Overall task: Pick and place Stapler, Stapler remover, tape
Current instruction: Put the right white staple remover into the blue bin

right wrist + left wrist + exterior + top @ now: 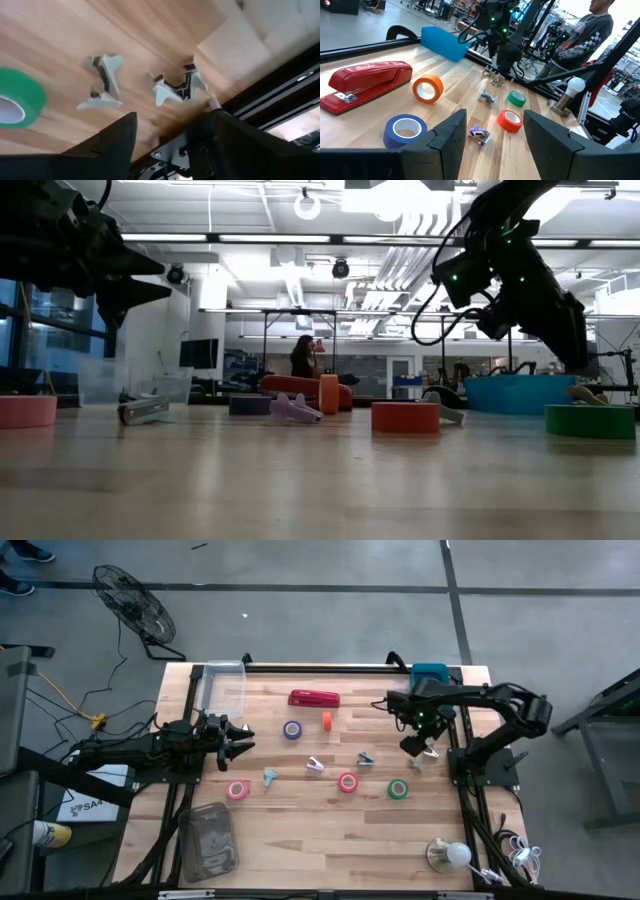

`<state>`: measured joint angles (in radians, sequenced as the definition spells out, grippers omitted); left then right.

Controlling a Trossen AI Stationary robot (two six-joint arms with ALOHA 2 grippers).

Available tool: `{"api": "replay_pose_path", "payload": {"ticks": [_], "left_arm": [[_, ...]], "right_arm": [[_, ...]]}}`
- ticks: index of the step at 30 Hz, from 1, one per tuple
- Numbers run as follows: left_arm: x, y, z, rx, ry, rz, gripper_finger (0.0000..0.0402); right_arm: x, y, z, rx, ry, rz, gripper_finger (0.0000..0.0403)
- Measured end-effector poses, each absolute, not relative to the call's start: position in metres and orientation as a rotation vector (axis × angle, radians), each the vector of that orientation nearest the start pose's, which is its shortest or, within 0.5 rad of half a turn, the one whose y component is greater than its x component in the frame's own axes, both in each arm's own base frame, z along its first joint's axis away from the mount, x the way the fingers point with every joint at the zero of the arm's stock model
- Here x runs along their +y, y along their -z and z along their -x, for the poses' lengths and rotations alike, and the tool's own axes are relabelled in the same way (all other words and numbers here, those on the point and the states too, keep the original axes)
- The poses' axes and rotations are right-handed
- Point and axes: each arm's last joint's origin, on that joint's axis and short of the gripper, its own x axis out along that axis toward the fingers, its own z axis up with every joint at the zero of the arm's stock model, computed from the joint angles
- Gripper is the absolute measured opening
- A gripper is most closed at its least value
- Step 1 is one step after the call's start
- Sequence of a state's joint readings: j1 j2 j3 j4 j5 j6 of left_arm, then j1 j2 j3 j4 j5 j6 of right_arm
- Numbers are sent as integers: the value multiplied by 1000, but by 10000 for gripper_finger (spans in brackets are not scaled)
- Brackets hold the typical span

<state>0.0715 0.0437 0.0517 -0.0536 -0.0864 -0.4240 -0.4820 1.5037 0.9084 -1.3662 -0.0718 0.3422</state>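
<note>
We see the right gripper (pixel 418 746) hanging low over the table's right edge, approx 3 o'clock from table centre. Fingers spread apart, nothing between them. In the right wrist view two pale staple removers lie on the wood just past the fingertips: one (pixel 176 87) close to the table edge, the other (pixel 101 82) beside it, apart from it. Green tape roll (pixel 17 95) sits near that second remover; from above the same roll (pixel 398 789) is at approx 7 o'clock of the gripper.

Left gripper (pixel 243 739) waits w/ the left arm over the table's left side, approx 9 o'clock, raised off the surface. Its fingers stand apart w/ a clear gap, holding nothing.

Stapler (pixel 314 699), red, lies flat at approx 12 o'clock, near the far edge. Small orange roll (pixel 326 721) just at its 5 o'clock. Purple roll (pixel 292 730) sits at approx 7 o'clock of the stapler, pink roll (pixel 238 789) approx 8 o'clock from centre, red roll (pixel 348 782) approx 5 o'clock. More pale removers (pixel 315 766) are scattered among the rolls.

Clear bin (pixel 222 683) at the far left corner; teal bin (pixel 431 673) far right.
</note>
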Motion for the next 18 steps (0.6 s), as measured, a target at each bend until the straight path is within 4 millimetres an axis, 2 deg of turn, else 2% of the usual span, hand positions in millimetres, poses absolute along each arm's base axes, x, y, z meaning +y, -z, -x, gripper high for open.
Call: {"api": "replay_pose_path", "payload": {"ticks": [6,9,18], "left_arm": [[9,-173,-97,11,-165,423,195],[9,-173,-97,11,-165,423,195],[9,-173,-97,11,-165,423,195]], "right_arm": [[-91,-178,-179,1921,575,-789,307],[-93,-174,-179,1954,598,-754,309],[-95,-164,-183,2027,460,-618,309]]}}
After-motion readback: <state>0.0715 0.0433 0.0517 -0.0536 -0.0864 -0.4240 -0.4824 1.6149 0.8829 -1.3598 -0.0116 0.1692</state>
